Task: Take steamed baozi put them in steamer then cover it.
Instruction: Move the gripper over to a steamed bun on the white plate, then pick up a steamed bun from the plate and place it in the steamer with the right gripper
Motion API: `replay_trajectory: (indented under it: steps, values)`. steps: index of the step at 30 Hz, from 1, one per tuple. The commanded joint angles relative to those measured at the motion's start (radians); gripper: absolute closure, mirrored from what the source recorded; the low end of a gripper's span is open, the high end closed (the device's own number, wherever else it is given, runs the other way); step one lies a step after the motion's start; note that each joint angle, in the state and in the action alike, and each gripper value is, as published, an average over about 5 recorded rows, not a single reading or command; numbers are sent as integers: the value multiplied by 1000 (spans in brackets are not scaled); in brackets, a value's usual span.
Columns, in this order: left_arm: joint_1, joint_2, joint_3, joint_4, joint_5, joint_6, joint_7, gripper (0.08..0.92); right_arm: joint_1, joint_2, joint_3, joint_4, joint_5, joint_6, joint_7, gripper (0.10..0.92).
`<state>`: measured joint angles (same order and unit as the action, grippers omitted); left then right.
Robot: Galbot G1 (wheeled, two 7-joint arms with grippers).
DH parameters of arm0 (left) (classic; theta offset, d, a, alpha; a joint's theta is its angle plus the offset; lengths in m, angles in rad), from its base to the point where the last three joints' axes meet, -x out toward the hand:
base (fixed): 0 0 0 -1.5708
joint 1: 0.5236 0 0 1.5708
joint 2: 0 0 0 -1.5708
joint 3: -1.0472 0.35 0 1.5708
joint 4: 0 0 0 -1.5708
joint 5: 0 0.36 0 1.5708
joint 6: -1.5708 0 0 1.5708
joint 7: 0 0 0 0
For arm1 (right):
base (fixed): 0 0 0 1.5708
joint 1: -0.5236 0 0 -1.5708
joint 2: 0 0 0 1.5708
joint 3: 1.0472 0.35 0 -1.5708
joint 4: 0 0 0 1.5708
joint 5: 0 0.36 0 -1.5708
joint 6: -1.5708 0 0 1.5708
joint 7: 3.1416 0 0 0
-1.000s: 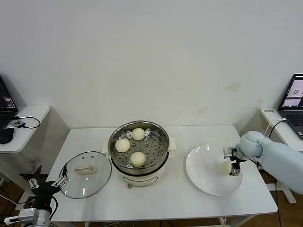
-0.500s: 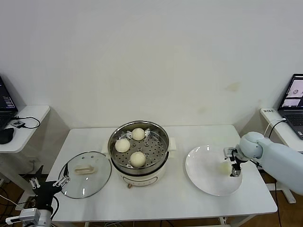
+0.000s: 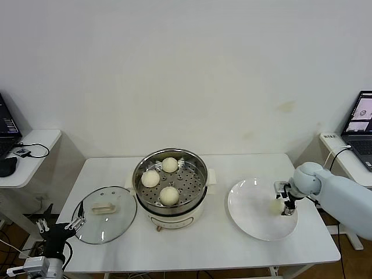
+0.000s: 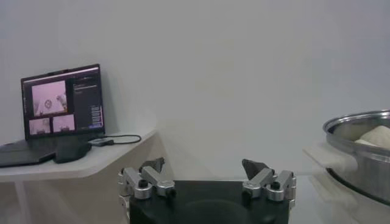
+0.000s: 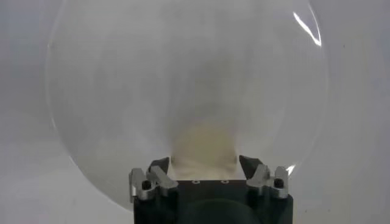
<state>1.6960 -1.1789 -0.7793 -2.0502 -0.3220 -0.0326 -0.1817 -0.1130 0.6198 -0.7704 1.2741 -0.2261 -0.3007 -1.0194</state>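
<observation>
Three steamed baozi (image 3: 170, 164) (image 3: 150, 178) (image 3: 169, 195) lie on the perforated tray of the steel steamer (image 3: 139, 174) at the table's middle. A fourth pale baozi (image 3: 275, 204) sits on the right part of the white plate (image 3: 250, 218). My right gripper (image 3: 286, 203) is down over it. In the right wrist view its fingertips (image 5: 161, 164) are just off both sides of that baozi (image 5: 204, 143). My left gripper (image 3: 58, 224) is open at the table's front left corner, holding nothing (image 4: 207, 167).
The glass lid (image 3: 104, 214) with a white handle lies flat on the table, left of the steamer. Side desks with laptops stand at the far left (image 4: 61, 100) and far right (image 3: 363, 131). The steamer's rim (image 4: 359, 125) shows in the left wrist view.
The right gripper's fingers are closing in on the baozi on the plate. The left gripper has hardly moved. The buns in the steamer have not moved.
</observation>
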Motion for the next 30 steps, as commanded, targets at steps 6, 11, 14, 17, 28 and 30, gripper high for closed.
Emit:
replay_trajectory:
  steps: [6, 11, 14, 17, 28, 30]
  values:
    - [0, 2, -2, -1, 0, 0, 0, 177, 23, 1, -6, 5, 11, 0, -11, 440]
    - [-3, 4, -1, -1, -1, 0, 0, 177, 114, -28, -48, 51, 57, -6, -28, 469]
    - [-5, 5, 1, -1, -1, 0, 0, 177, 209, -48, -77, 90, 108, -15, -35, 488]
    - [-7, 8, 2, 0, 0, 1, 0, 177, 316, -49, -104, 117, 175, -30, -34, 497]
    - [-21, 19, 9, 4, 0, 2, 0, 177, 764, 168, -353, 140, 490, -118, 9, 477]
    - [-24, 18, 11, 5, 0, 2, 0, 177, 797, 228, -377, 136, 559, -151, 30, 474]
